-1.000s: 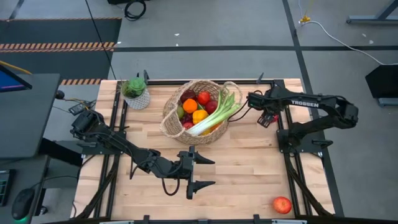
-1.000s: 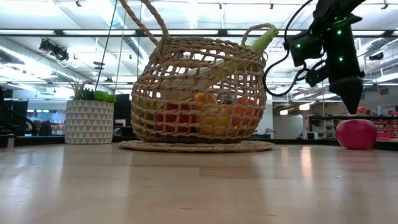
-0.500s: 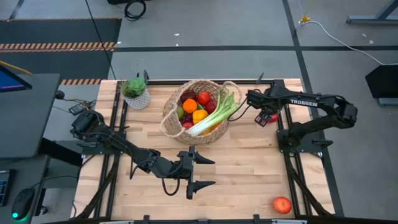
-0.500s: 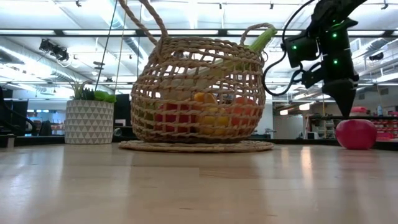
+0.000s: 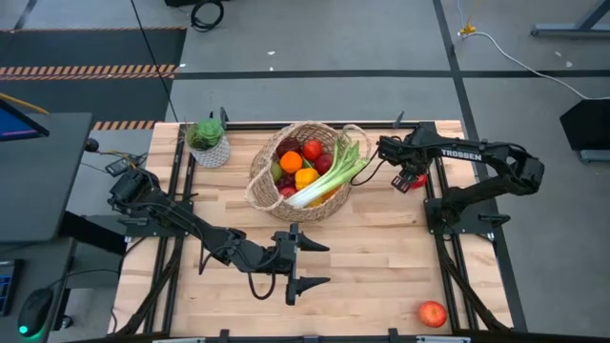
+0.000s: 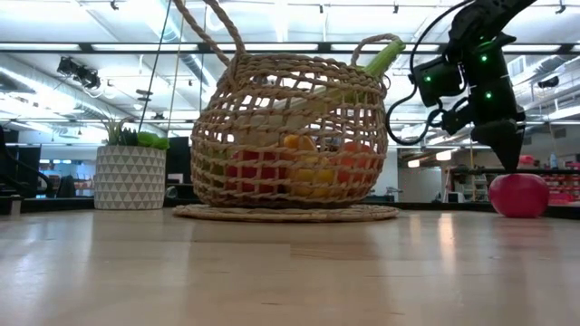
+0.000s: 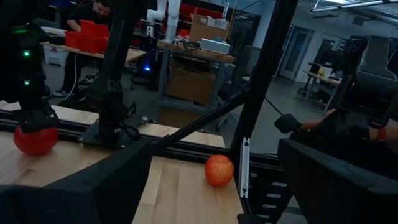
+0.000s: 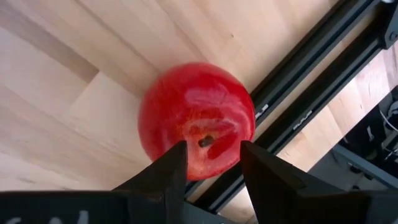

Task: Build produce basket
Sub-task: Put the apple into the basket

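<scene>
The woven basket [image 5: 300,171] stands at the table's far middle on its flat base [image 6: 285,214]. It holds apples, oranges and a long leek [image 5: 329,176] whose green end sticks over the rim. A red apple [image 8: 196,118] lies on the table at the far right, beside a black rail. My right gripper [image 8: 211,168] points down with its fingers a little apart, just over the apple's stem dimple. A second red apple [image 5: 432,313] lies at the near right corner. My left gripper [image 5: 315,262] hangs open and level over the table's near middle.
A small white pot with a green plant [image 5: 208,143] stands at the far left of the basket. Black frame rails [image 5: 434,238] run along the table's right side, close to both loose apples. Bare wood lies between the basket and the near edge.
</scene>
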Motion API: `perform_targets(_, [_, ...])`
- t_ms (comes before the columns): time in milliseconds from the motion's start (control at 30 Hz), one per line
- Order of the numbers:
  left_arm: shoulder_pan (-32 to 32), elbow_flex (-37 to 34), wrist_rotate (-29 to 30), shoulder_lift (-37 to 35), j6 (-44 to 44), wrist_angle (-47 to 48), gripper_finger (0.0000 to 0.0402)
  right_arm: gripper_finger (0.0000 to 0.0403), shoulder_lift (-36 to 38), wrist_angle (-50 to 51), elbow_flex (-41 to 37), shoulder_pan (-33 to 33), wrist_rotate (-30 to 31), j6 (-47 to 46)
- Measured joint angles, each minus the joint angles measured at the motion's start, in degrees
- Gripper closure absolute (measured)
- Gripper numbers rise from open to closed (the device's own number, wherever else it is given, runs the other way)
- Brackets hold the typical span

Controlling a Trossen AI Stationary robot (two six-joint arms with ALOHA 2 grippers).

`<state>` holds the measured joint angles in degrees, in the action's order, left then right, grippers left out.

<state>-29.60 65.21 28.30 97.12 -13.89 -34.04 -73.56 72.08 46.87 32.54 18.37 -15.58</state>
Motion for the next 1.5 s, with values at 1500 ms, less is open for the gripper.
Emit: perform_targets(1500, [0.02, 0.0, 0.02, 0.0, 0.13, 0.01, 0.0047, 0.0395, 2.55, 8.39, 0.68, -1.76, -8.17, 2.24])
